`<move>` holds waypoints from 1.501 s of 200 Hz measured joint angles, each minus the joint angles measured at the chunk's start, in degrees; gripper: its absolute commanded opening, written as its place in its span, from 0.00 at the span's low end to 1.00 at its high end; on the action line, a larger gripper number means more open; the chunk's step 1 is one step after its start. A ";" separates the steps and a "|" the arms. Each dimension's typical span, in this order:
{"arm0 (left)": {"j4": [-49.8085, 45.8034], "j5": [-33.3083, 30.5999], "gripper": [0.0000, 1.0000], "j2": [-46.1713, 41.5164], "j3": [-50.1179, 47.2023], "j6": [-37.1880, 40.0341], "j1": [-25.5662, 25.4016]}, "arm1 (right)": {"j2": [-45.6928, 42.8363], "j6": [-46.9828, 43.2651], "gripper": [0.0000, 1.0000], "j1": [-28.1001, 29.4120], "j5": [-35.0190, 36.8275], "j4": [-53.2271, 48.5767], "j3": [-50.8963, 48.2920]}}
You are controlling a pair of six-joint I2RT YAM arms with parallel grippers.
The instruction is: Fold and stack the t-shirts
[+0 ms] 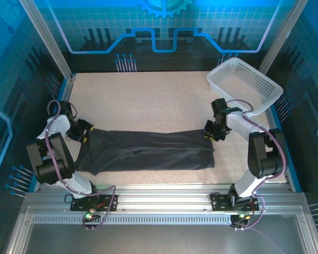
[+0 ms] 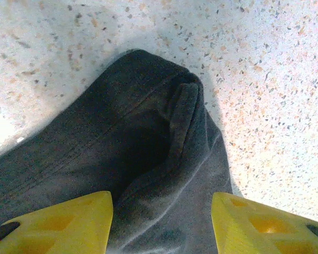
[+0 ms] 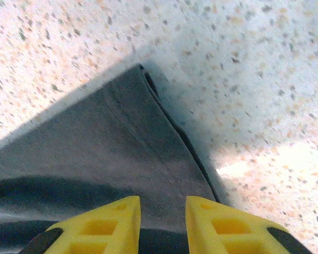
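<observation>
One dark charcoal t-shirt lies folded into a long flat strip across the near half of the table. My left gripper hovers over its left end, where the cloth bunches into a rounded fold. In the left wrist view the left gripper is open, its yellow fingers wide apart with cloth lying beneath the gap. My right gripper is at the strip's right end. There the right gripper is open by a narrow gap above the flat layered edge.
A white lattice basket stands tilted at the back right, just behind the right arm. The speckled table stretches bare behind the shirt. Metal frame rails run along the near edge.
</observation>
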 measured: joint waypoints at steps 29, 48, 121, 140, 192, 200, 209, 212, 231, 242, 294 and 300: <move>0.31 0.15 0.46 2.34 0.72 2.40 0.00 | 3.37 0.02 0.32 0.37 -0.39 0.02 2.43; 0.74 -0.02 0.38 4.04 1.11 3.63 0.00 | 5.35 0.04 0.32 0.39 -0.39 0.00 2.97; 1.77 -3.37 0.00 6.71 2.23 3.28 1.42 | 11.65 1.99 0.31 1.03 1.79 -4.68 8.37; 1.75 -3.10 0.00 5.20 0.94 1.68 4.59 | 13.60 2.43 0.31 1.03 1.97 -6.73 10.88; 3.78 3.87 0.00 4.11 0.09 -0.59 7.87 | 17.35 3.82 0.26 1.03 2.05 -10.73 16.22; 4.35 4.83 0.00 4.22 0.20 -0.92 7.87 | 18.25 3.91 0.26 1.03 2.19 -11.45 17.55; 4.74 5.73 0.00 4.48 0.55 -1.16 7.85 | 19.45 3.93 0.25 1.03 2.40 -12.11 19.37; 4.94 5.99 0.00 4.63 0.72 -1.29 7.85 | 19.87 3.89 0.25 1.01 2.49 -12.26 20.02; 5.81 7.50 0.00 6.08 2.23 -1.40 7.74 | 22.99 3.89 0.24 0.90 2.97 -13.60 24.81; 5.92 8.17 0.00 7.52 3.61 -1.53 7.52 | 25.09 3.87 0.23 0.79 3.08 -14.60 28.17; 6.29 10.75 0.00 16.37 13.25 -2.14 6.08 | 38.49 3.21 0.23 -0.68 3.87 -19.32 50.58; 6.29 11.02 0.00 17.18 14.60 -2.40 5.95 | 39.74 3.17 0.22 -0.96 3.74 -19.69 52.87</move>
